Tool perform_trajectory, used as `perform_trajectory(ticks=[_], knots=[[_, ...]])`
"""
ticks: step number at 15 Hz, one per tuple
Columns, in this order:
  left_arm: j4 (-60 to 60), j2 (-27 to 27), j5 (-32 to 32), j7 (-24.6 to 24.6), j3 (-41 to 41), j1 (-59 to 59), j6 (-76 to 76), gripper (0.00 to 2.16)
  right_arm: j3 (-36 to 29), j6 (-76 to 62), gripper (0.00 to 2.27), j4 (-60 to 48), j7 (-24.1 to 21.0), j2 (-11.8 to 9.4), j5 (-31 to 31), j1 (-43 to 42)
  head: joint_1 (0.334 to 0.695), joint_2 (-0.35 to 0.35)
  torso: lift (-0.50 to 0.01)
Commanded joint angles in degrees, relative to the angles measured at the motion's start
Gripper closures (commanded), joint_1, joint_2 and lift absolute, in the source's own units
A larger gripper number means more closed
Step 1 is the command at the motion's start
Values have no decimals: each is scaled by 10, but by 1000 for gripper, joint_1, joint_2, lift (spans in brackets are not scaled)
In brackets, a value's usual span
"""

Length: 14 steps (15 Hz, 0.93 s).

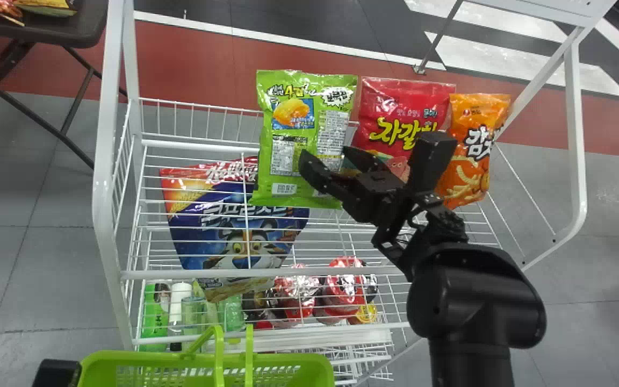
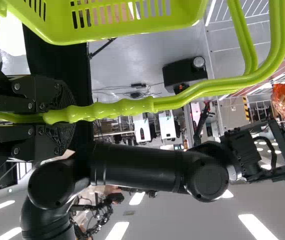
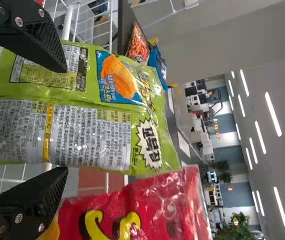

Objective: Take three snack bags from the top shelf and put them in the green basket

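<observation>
Snack bags upright on the wire top shelf; grey-and-red floor beyond. My right gripper: wide open, empty, near the green bag. Left gripper: closed on the basket handle.

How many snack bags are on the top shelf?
3: the green bag on the left, red bag in the middle, orange bag on the right; others may hide behind.

Head: looking down from above the near edge of the top shelf
Left wrist: peering closely past the green basket
Right wrist: closely facing the green bag
Head, right wrist: sharing that bag
</observation>
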Motion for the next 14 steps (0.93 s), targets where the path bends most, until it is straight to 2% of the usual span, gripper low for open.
perform_trajectory(ticks=[1, 2, 3, 4, 8, 11, 14], knots=[[5, 1, 2, -1, 1, -4, 2, 1767, 20, 0, 498, 10, -5, 1, 21, -12, 695, -350, -44], [6, 1, 2, -1, 1, -6, 2, 1767, 29, 0, 1312, 10, -5, 1, 28, -14, 695, -350, -44], [6, 1, 2, -1, 1, -6, 2, 1767, 31, 1, 2000, 10, -4, 1, 29, -14, 695, -350, -44], [6, 2, 4, -1, 2, -7, 2, 1767, 29, 0, 2135, 8, 5, 1, 30, -14, 695, -350, -44], [5, 3, 8, 0, 6, -10, 2, 1767, 24, -2, 2219, -57, 25, 1, 25, 31, 695, -350, -44], [5, 3, 8, 3, 3, -14, 2, 1767, 9, 3, 2219, -199, 27, 1, 17, 123, 695, -350, -44], [5, 2, 6, 9, -6, -23, 2, 1767, -58, 93, 2219, -347, 49, 1, -57, 223, 695, -350, -44]])
